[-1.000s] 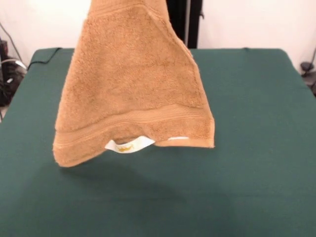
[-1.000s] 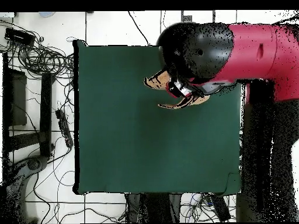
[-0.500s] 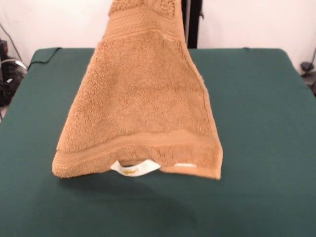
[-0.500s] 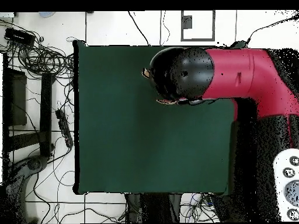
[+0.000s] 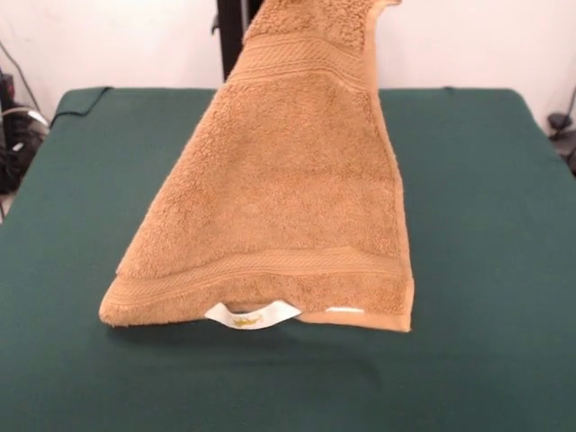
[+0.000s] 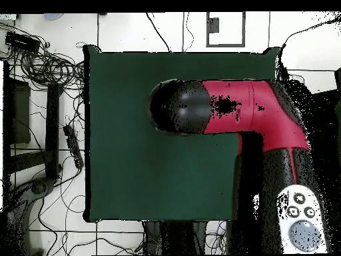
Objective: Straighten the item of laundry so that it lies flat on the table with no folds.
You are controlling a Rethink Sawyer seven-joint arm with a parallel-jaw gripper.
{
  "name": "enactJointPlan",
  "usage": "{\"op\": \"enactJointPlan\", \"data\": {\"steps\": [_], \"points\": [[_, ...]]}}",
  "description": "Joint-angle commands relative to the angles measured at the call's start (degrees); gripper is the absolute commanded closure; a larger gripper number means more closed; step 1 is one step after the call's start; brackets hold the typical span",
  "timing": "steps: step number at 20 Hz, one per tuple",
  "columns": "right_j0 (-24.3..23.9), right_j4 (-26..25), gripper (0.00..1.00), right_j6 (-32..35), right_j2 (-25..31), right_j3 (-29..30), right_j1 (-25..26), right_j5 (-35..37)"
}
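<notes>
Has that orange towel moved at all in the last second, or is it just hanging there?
Yes. The towel has come down: its lower hem, which hung above the green table a second ago, now sits lower, at the cloth, and its top has shifted right.

Robotics lab or test cell, not a home. A large rectangular tabletop covered in dark green cloth stands alone on a white tiled floor. A bulky red and black robot arm reaches over it. Tangled black cables lie loose on the floor beside the tabletop, next to dark metal frame pieces. Bare white wall behind, with more cabling at its foot.
</notes>
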Motion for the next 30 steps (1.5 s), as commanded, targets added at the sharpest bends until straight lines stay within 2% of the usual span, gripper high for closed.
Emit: {"op": "enactJointPlan", "data": {"steps": [1, 21, 30], "points": [[3.96, 3.66, 1.0, 21.33, -4.77, 10.7, 0.34, -3.36], [7.63, 7.62, 1.0, 24.28, -10.72, 16.18, 0.95, -13.48], [12.05, 9.97, 1.0, 28.89, -15.26, 18.49, 2.64, -18.54]]}}
